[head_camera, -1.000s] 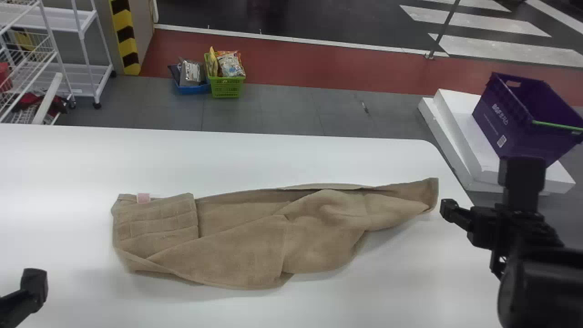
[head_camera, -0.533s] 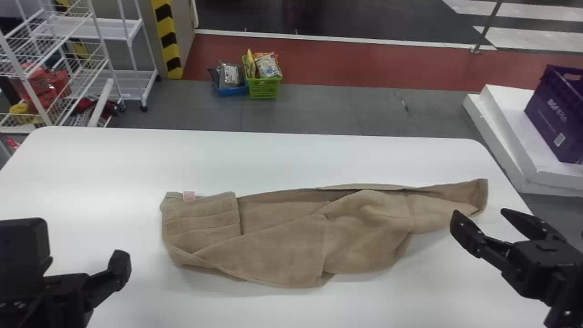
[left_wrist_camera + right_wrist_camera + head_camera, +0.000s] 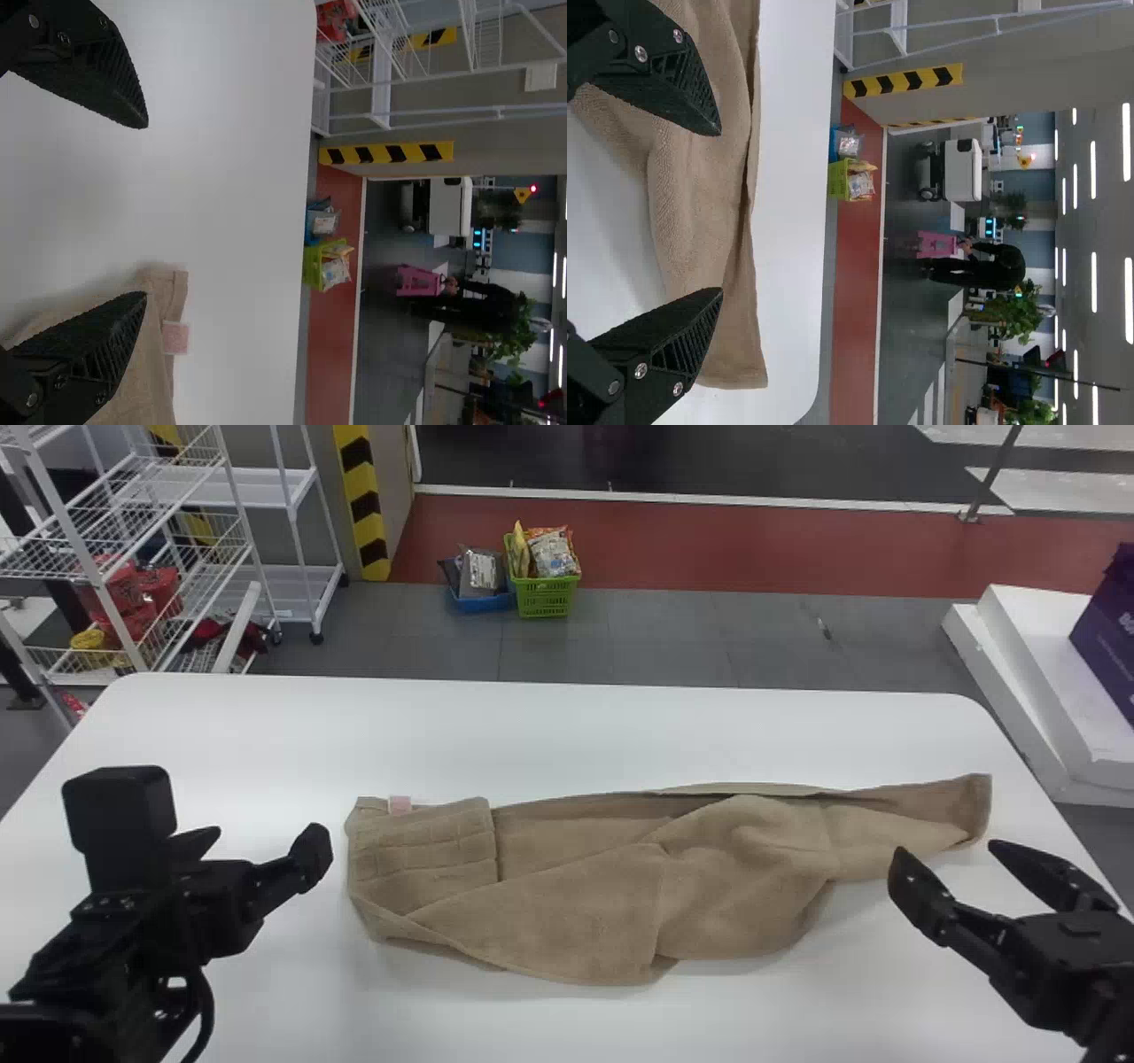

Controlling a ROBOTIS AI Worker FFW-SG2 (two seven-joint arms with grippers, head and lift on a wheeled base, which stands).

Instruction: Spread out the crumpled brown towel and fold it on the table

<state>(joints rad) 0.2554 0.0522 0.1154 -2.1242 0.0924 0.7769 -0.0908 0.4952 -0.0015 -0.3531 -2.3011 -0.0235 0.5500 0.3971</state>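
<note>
The brown towel [image 3: 620,886] lies crumpled and stretched sideways across the table, its left end folded over in a quilted-looking patch beside a pink tag [image 3: 400,804]. Left of it is my left gripper [image 3: 257,850], apart from the cloth in the head view. In the left wrist view that gripper [image 3: 142,212] is open, one finger in front of the towel's tagged corner [image 3: 164,310]. My right gripper [image 3: 952,859] stands open by the towel's narrow right end. The right wrist view has the gripper [image 3: 719,212] with the towel [image 3: 700,195] between and behind its spread fingers.
The white table [image 3: 532,735] has its far edge beyond the towel. Past it on the floor are a green basket [image 3: 545,595] and a blue one [image 3: 483,602]. Wire shelves [image 3: 133,558] stand at the far left, a purple crate [image 3: 1112,633] on white blocks at the right.
The head view has swung left, shifting the scene rightward. My left gripper has come further into view, nearer the towel's left end. The right gripper has turned, and its two fingers now show spread.
</note>
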